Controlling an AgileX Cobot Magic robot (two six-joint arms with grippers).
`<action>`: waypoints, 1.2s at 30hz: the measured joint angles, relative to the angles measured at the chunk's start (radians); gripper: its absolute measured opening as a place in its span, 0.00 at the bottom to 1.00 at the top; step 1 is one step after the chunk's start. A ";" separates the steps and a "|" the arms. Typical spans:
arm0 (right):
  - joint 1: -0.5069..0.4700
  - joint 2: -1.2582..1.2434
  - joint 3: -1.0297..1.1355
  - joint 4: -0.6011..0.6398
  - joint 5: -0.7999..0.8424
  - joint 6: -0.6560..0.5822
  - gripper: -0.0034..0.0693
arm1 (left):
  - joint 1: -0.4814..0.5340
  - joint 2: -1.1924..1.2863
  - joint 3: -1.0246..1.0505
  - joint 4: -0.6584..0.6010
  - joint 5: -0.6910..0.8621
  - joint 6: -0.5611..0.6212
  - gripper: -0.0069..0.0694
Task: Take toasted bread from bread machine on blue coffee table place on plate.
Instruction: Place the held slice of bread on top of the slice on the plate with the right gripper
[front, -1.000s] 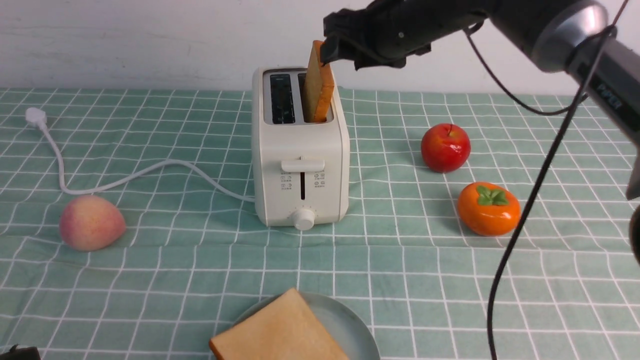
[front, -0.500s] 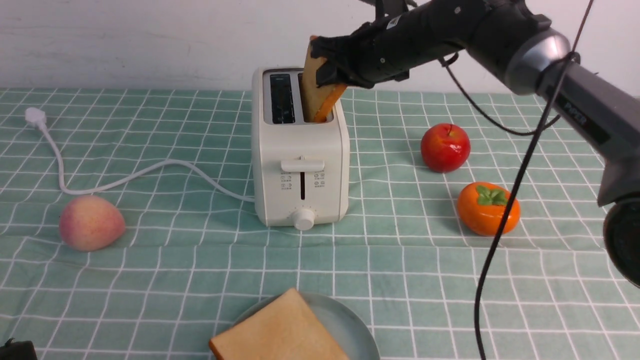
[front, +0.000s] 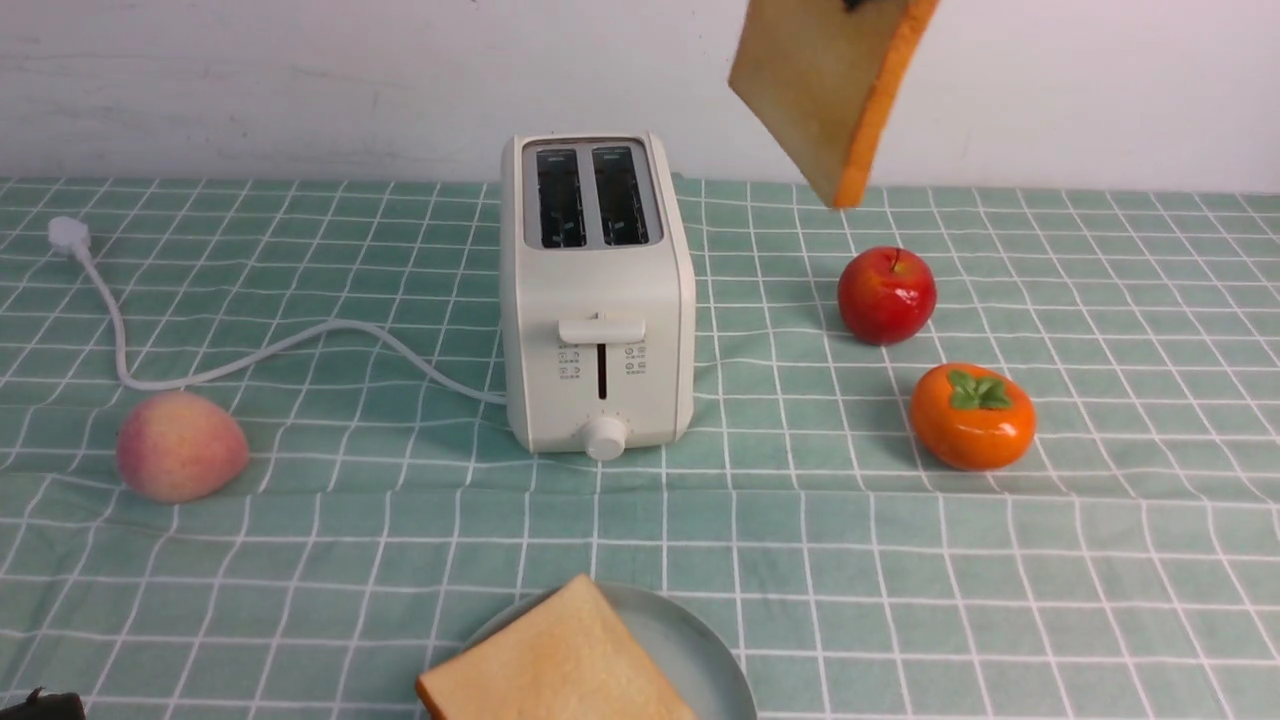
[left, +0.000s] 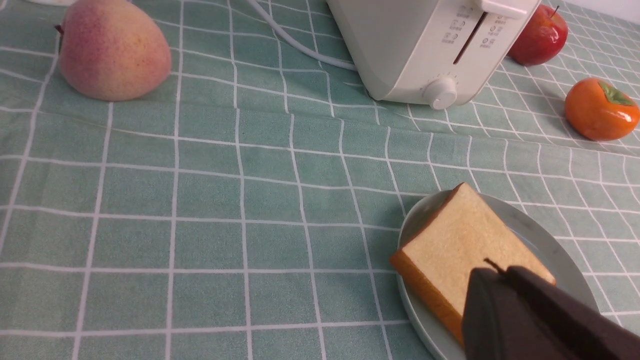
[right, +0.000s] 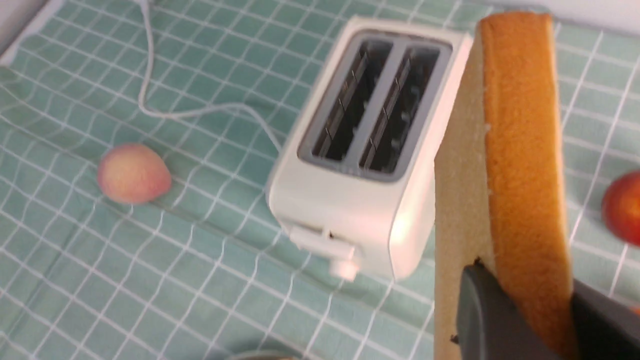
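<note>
Right gripper (right: 537, 320) is shown closed on one edge of a slice (front: 815, 90), both fingers clamped across its thickness. The slice hangs tilted, one corner lowest, at the top of the front view right of centre, above the apple (front: 887, 296) in the frame and well clear of the toaster (front: 597, 300). Both slots are seen to be empty. The other slice (front: 560, 665) lies flat on the plate (front: 700, 640) at the bottom centre, on the table (front: 300, 520).

Extraction is judged complete, and the carry to the plate is the step in hand. A move toward the bottom centre of the frame is called for next, followed by lowering and laying flat. Since much of the plate is already covered, partial stacking may be needed.

The left gripper (left: 495, 290) is seen at the bottom left corner of the front view. It is shut.

Half a second earlier the slice was still partly lodged in the right-hand slot, and the arm crossed the upper right of the frame. Now only a dark trace of the arm is left at the top edge.
</note>
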 joint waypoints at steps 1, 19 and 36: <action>0.000 -0.006 0.014 0.001 0.001 0.000 0.18 | 0.000 0.000 0.000 0.000 0.000 0.000 0.07; 0.155 0.011 0.784 0.612 -0.041 -0.393 0.18 | 0.000 0.000 0.002 0.000 -0.004 0.000 0.07; 0.211 0.108 0.785 0.472 -0.275 -0.408 0.59 | 0.000 0.000 0.002 0.001 -0.014 0.000 0.07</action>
